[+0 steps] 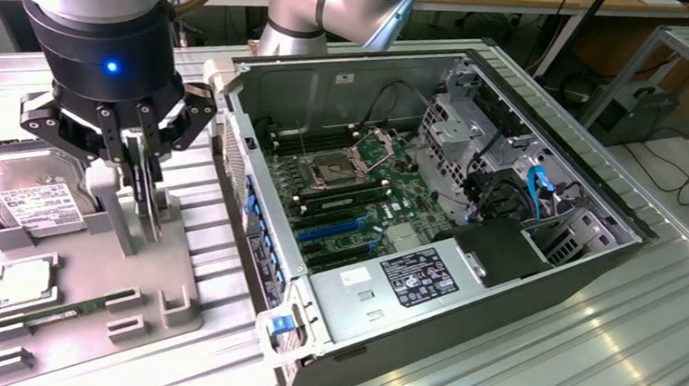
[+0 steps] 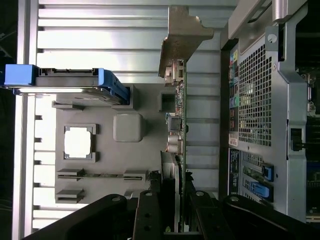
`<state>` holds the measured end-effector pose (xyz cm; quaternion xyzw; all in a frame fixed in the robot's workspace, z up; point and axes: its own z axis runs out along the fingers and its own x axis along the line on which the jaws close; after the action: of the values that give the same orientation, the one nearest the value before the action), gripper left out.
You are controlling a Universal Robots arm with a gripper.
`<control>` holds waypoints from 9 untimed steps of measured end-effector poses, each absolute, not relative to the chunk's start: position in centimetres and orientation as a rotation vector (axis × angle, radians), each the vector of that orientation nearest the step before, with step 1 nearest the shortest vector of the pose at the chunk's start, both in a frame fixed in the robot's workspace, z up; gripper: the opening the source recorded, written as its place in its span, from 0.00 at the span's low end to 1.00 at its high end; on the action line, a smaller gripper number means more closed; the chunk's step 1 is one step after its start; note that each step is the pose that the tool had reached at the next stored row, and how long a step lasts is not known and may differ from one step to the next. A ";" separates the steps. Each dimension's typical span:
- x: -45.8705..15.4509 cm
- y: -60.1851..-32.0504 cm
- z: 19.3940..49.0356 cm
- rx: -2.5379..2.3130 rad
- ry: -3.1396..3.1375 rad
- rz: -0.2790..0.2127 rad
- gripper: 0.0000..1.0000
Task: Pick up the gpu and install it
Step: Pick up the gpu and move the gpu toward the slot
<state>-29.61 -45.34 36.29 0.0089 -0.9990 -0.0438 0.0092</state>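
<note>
The gpu (image 1: 147,199) stands on edge, a thin green card with its silver bracket (image 2: 182,35) at the far end and its green edge (image 2: 183,125) running back toward me. My gripper (image 1: 138,171) is shut on it from above, one finger on each face (image 2: 177,220). The card hangs over the grey parts fixture (image 1: 96,276), to the exterior view's left of the open computer case (image 1: 441,209). I cannot tell whether its lower edge still rests in the fixture's slot. The motherboard's blue card slots (image 1: 330,233) lie bare inside the case.
On the fixture sit a silver hard drive (image 1: 29,194) with blue rails (image 2: 65,82), a processor chip (image 1: 25,280) and a RAM stick (image 1: 51,314). The case's perforated rear panel (image 2: 260,100) is close beside the card. The ribbed metal table (image 1: 624,358) extends around.
</note>
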 end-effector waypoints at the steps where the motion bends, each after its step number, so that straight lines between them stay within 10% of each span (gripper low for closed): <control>1: -29.6 -45.3 36.4 0.028 -3.120 -0.137 0.27; 9: -29.6 -45.3 37.1 0.028 -3.120 -0.138 0.27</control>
<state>-29.61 -45.34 37.14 0.0089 -0.9989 -0.0440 0.0091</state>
